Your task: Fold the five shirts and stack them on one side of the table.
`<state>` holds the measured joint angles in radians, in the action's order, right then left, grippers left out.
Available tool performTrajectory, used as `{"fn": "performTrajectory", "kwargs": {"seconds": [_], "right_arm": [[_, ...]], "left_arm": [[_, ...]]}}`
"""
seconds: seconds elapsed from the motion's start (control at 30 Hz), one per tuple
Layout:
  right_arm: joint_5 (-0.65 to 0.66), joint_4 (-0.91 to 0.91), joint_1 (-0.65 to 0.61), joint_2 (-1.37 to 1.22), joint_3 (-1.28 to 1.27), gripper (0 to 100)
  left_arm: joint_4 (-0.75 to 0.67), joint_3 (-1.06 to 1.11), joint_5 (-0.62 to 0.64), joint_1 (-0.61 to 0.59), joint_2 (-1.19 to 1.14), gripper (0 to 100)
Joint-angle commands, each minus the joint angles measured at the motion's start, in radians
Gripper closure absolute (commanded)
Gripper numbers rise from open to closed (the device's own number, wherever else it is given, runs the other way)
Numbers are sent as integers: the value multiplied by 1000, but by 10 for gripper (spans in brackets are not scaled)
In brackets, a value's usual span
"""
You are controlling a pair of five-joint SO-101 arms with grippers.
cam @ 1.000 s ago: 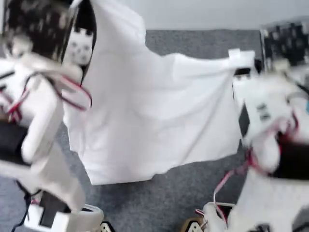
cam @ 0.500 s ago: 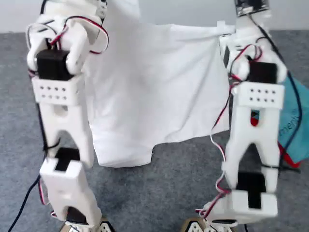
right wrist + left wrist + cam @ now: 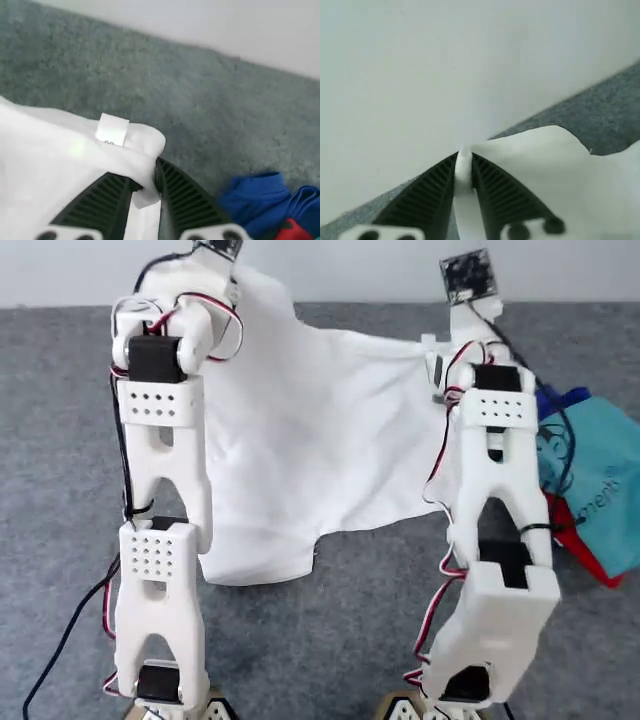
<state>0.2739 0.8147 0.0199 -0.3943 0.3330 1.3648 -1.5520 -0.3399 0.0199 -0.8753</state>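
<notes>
1. Your white shirt (image 3: 320, 440) stretches between both arms over the grey table (image 3: 350, 650). Its held edge runs side to side at the far end, and its body trails toward the bases.
2. The coloured shirts (image 3: 600, 480) lie bunched beside your right arm.
3. Your left gripper (image 3: 464, 162) and right gripper (image 3: 145, 181) each pinch a far corner, so the fold likely comes toward you.

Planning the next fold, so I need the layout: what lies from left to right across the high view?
left arm → white shirt → right arm → teal shirt
</notes>
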Motion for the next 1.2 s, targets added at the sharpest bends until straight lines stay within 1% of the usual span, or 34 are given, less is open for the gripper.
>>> {"fn": "performTrajectory", "kwargs": {"seconds": [0.0, 0.17, 0.23, 0.3, 0.4, 0.57, 0.7, 0.8, 0.93, 1.0, 1.17], "right_arm": [[-5, 71, -1, 21, 12, 991], [-5, 252, -8, 114, 12, 991], [5, 335, -8, 157, 11, 991], [41, 437, -8, 186, 9, 991], [72, 570, -8, 211, 6, 991], [138, 700, -4, 209, 5, 990], [164, 682, -5, 219, -78, 990], [166, 618, 1, 219, -184, 990], [199, 518, 8, 220, -328, 990], [201, 470, 12, 220, -384, 990], [201, 361, 45, 220, -480, 990]], "left_arm": [[118, -48, -8, -6, 46, 988], [393, -47, 5, -3, 141, 988], [394, 1, 71, -15, 195, 988], [396, 87, 126, -29, 264, 988], [396, 344, 146, -11, 397, 988], [391, 825, 140, 6, 628, 988], [390, 1145, 138, 14, 770, 988], [379, 1297, 137, 14, 848, 988], [368, 1415, 117, 9, 924, 988], [371, 1469, 92, 14, 944, 988], [371, 1561, 86, 15, 994, 988]]}}
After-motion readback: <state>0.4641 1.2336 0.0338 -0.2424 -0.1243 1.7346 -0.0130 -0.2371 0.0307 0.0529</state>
